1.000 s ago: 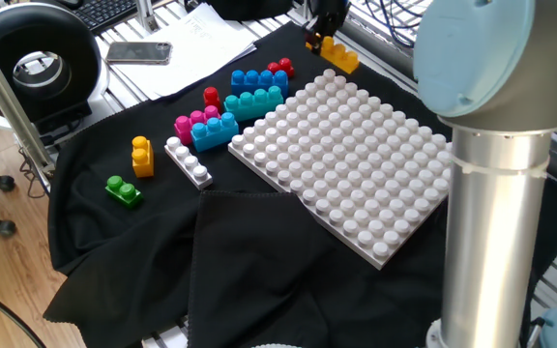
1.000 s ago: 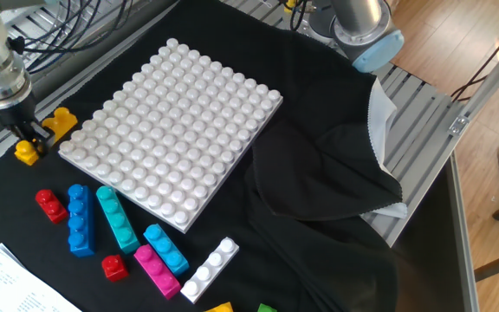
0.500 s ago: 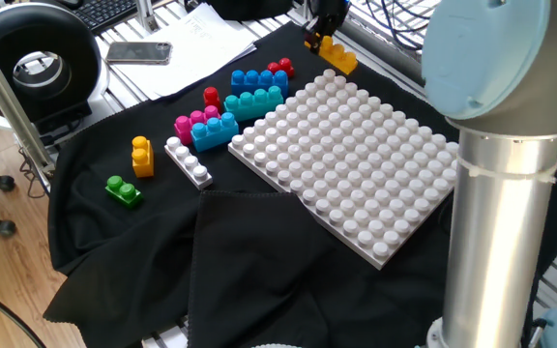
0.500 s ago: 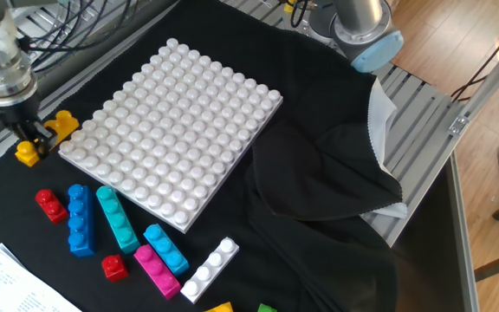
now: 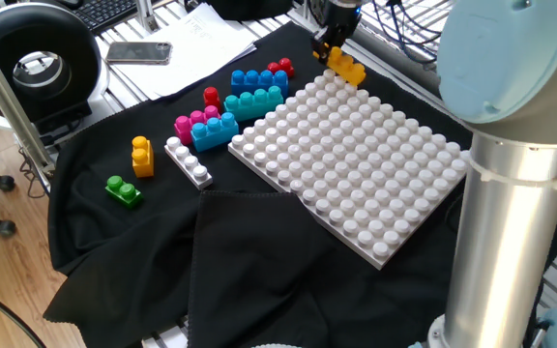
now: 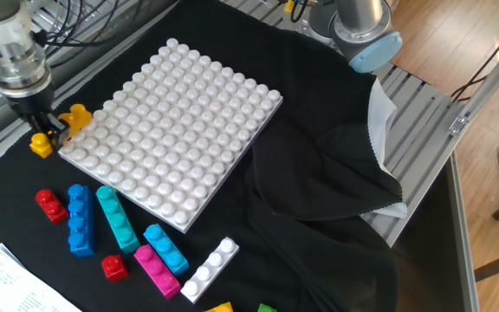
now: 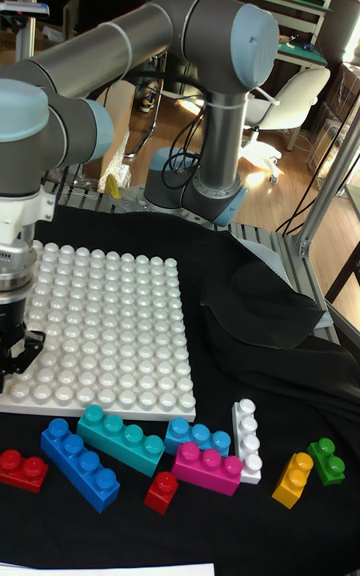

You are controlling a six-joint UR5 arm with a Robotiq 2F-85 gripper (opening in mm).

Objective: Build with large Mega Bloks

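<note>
- Barely started, judging from the layout: the white studded board (image 6: 170,130) is carrying no bricks yet.
- The gripper (image 6: 48,134) is pinching a yellow-orange brick (image 6: 68,126) and holding it at the board's corner, on the far side in one fixed view (image 5: 341,66); whether the brick is touching the studs or hanging just above them is not clear.
- The rest of the Mega Bloks are lying loose on the black cloth (image 5: 143,261) beside the board: long blue brick (image 6: 79,220), teal brick (image 6: 116,218), red brick (image 6: 51,205), small red brick (image 6: 114,266), short blue brick (image 6: 166,250), pink brick (image 6: 155,268), white brick (image 6: 210,269).
- A second yellow-orange brick (image 5: 142,156) and a green brick (image 5: 123,189) are sitting further out, apart from the cluster.
- So all bricks are still waiting to be placed, including the held one.
- In the tall fixed view the gripper (image 7: 12,351) is partly cut off at the left edge and the held brick is not showing.
- The fingertips are dark and small in both fixed views, so the exact grip is hard to make out.
- The arm's big joint (image 5: 511,77) is blocking the right part of one fixed view.
</note>
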